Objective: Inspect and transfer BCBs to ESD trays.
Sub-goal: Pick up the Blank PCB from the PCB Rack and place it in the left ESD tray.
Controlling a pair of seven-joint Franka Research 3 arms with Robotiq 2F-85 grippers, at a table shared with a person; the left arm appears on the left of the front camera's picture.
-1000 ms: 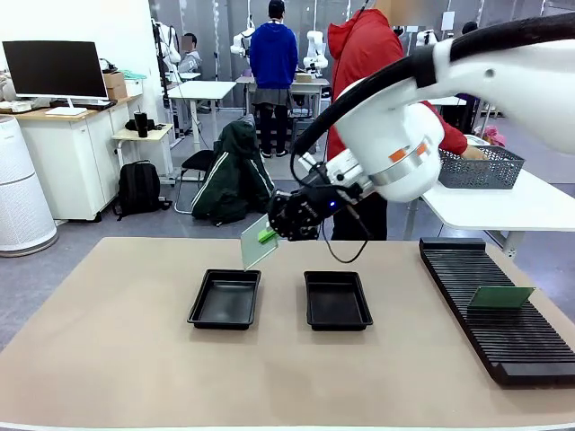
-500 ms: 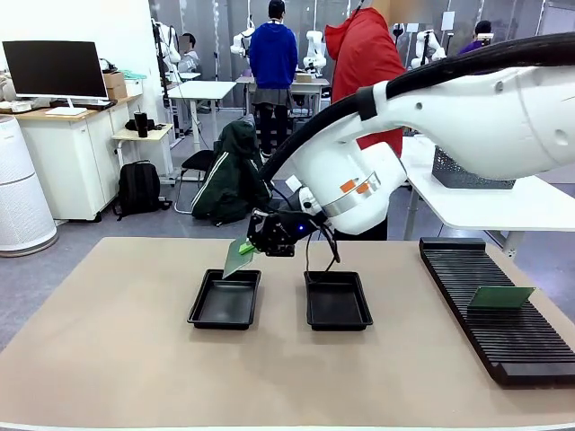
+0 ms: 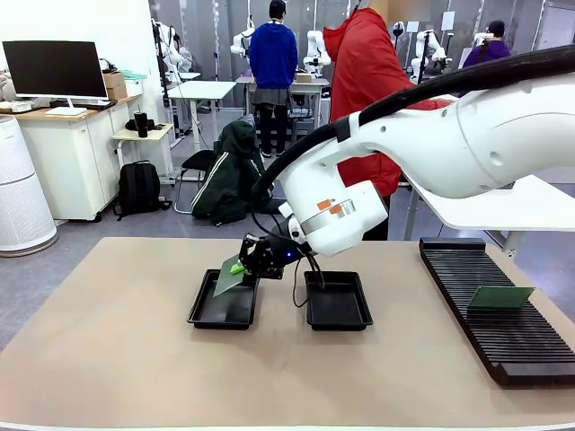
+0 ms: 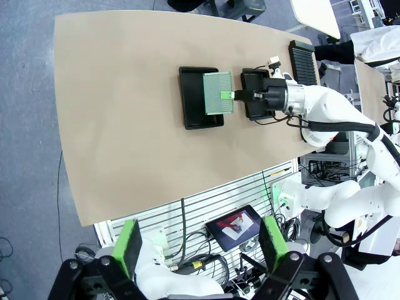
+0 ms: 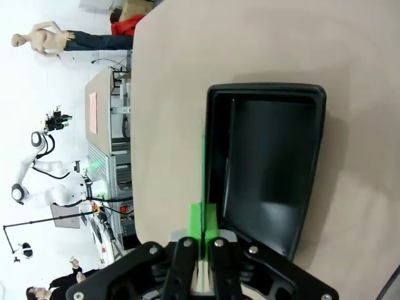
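Pinching a green BCB (image 3: 228, 277) by one edge in the tightly closed right gripper (image 3: 240, 267), tilting it over the left ESD tray (image 3: 205, 311) with the low edge dipping inside the rim; touching the floor or not, impossible to tell. Hanging the left gripper (image 4: 201, 242) high above the table, jaws spread wide, gripping nothing. Leaving the right ESD tray (image 3: 338, 324) bare just beside the first.

Judging the risks: letting go at this steep tilt, probably catching the flared rim and ending propped against the wall rather than lying flat; pinching so narrow an edge, possibly slipping or twisting on the way down; pressing lower, possibly scraping the board face along the tray.

Working over a plain tan table (image 3: 108, 359), with a long black slotted rack (image 3: 503, 346) lying at the right and carrying a second BCB (image 3: 499, 297). Sharing the far side with a person in a red jacket (image 3: 364, 72); farther off, showing a monitor (image 3: 54, 67), white desks and other people standing.
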